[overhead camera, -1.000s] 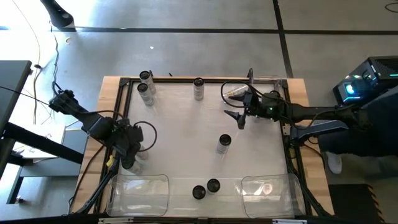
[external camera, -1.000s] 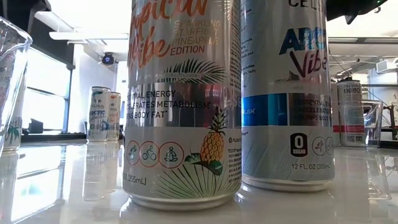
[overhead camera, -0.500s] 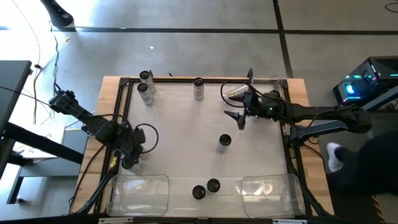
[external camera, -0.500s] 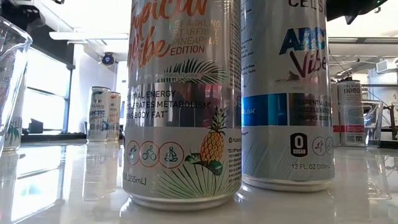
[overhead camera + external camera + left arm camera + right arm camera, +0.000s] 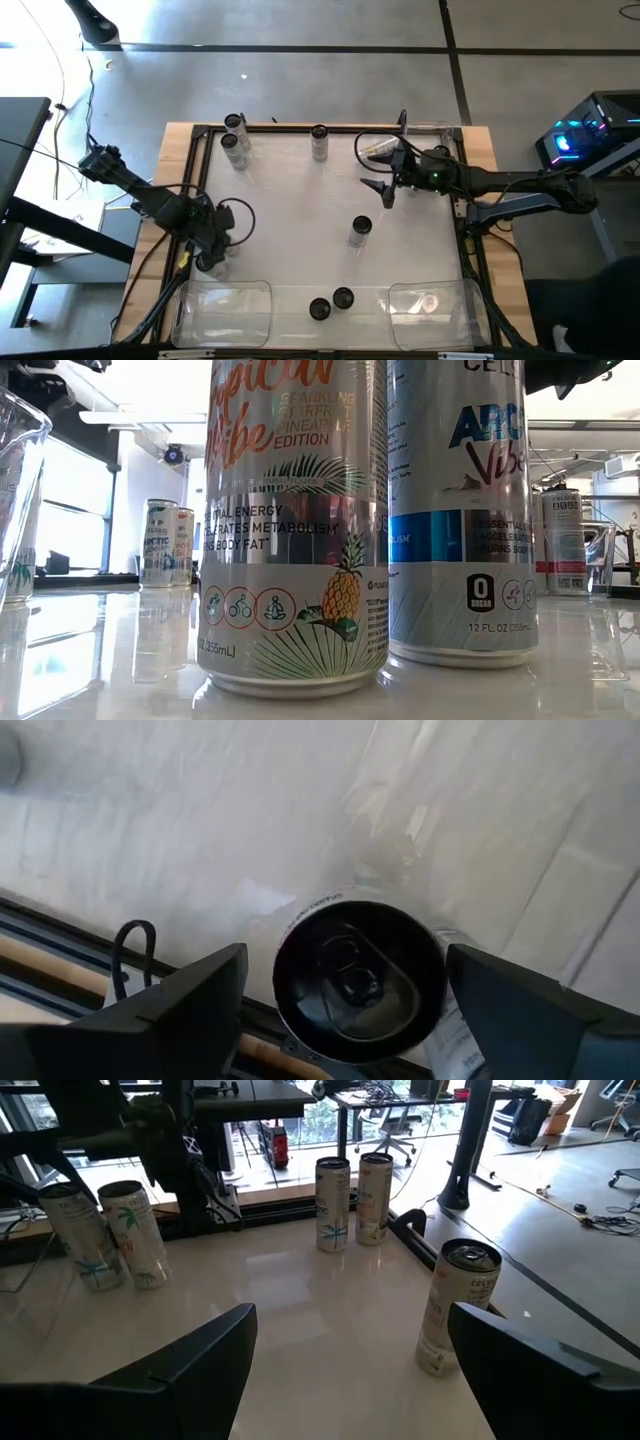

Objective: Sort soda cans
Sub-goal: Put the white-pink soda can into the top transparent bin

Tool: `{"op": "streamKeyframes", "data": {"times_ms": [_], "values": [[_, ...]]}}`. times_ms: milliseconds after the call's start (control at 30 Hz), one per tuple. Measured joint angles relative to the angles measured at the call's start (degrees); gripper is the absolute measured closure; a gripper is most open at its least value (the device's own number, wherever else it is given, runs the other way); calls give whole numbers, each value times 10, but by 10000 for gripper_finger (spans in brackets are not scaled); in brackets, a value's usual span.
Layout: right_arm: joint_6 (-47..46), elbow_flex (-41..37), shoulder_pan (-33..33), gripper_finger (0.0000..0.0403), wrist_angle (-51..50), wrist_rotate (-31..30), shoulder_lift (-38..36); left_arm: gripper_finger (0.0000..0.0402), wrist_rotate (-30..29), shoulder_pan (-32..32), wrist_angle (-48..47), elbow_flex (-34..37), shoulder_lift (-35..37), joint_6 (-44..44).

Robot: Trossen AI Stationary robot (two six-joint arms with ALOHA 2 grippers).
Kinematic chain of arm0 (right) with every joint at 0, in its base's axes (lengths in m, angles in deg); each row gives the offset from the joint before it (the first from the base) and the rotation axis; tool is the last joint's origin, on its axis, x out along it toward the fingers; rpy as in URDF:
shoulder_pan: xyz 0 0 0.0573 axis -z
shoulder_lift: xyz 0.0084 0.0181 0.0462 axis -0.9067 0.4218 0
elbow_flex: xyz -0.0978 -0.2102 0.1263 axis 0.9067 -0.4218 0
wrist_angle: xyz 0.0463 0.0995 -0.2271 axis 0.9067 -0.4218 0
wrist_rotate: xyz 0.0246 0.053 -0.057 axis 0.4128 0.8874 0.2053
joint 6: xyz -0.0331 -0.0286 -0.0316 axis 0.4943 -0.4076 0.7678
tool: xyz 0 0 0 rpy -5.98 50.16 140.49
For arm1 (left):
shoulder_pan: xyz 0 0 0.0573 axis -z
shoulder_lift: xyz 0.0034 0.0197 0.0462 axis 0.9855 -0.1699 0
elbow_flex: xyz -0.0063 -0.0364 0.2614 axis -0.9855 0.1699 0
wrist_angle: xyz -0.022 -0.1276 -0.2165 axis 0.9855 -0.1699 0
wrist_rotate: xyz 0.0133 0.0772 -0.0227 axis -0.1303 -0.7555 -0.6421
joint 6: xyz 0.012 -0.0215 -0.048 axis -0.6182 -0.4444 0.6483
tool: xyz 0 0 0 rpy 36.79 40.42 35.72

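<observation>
Soda cans stand upright on the white table: two at the far left (image 5: 235,137), one at the far middle (image 5: 319,141), one in the middle (image 5: 360,231), two at the near edge (image 5: 331,304). Those two fill the low view, a pineapple-printed can (image 5: 295,530) and a blue-banded one (image 5: 460,510). My left gripper (image 5: 345,982) points down near the table's left edge, open, with a finger on each side of a can's dark top (image 5: 360,975). My right gripper (image 5: 374,171) hangs open over the far right part, holding nothing.
Two clear plastic bins stand at the near edge, one left (image 5: 225,310) and one right (image 5: 432,305). A black frame (image 5: 203,140) rims the table. A black cable loop (image 5: 132,955) lies by the frame close to the left gripper's can.
My left gripper has sunk a little toward the can near the table's left edge. The cans and my right gripper have stayed put.
</observation>
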Motion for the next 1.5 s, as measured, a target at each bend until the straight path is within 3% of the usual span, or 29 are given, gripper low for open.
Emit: {"op": "streamKeyframes", "data": {"times_ms": [267, 500, 567, 800, 933, 1100, 1267, 1500], "values": [[0, 0, 0, 77, -5, 0, 0, 76, 9, 0, 13, 21, 0, -1], [-15, 0, -14, 77, -7, -1, -18, 156, 32, -9, 19, 38, 2, -15], [-15, 0, -25, 77, -12, -1, -36, 161, 31, -21, 21, 34, 1, -35], [-12, 0, -49, 77, -47, -44, -98, 161, -22, -110, 42, -4, -1, -142], [-31, 0, -49, 77, -72, -57, -111, 161, -27, -189, 127, -26, -14, -262], [-76, 0, -48, 77, -95, -57, -108, 161, 12, -319, 221, -87, -105, -437], [-123, 0, -48, 77, -122, -57, -109, 161, 20, -411, 214, -210, -255, -596], [-161, 0, -48, 77, -182, -59, -110, 161, 86, -476, 208, -385, -434, -661]]}}
